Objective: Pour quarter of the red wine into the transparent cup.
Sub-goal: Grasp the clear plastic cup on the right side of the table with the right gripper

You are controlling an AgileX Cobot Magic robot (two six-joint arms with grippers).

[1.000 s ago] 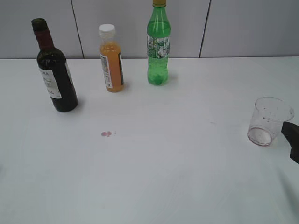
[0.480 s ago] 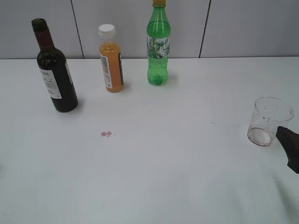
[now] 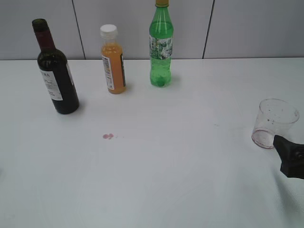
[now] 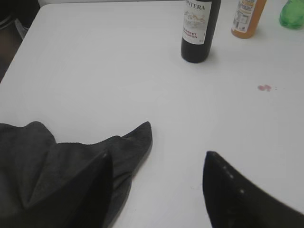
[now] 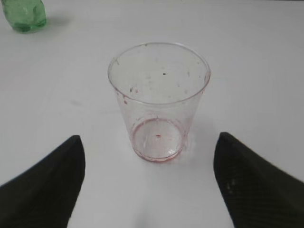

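The red wine bottle (image 3: 55,71), dark glass with maroon foil neck and white label, stands upright at the far left; its lower part shows in the left wrist view (image 4: 198,29). The transparent cup (image 3: 273,122) stands upright at the right edge, speckled with pinkish residue, empty (image 5: 159,99). My right gripper (image 5: 149,142) is open, its fingers wide apart just short of the cup; one fingertip (image 3: 289,156) shows in the exterior view. My left gripper (image 4: 156,156) is open and empty, well above the table, well short of the wine bottle.
An orange juice bottle (image 3: 113,61) with white cap and a tall green soda bottle (image 3: 161,45) stand at the back. A small pink spill (image 3: 109,136) marks the table.
My right gripper has moved in towards the cup from the right edge; more of its finger shows now. The bottles and cup have not moved.
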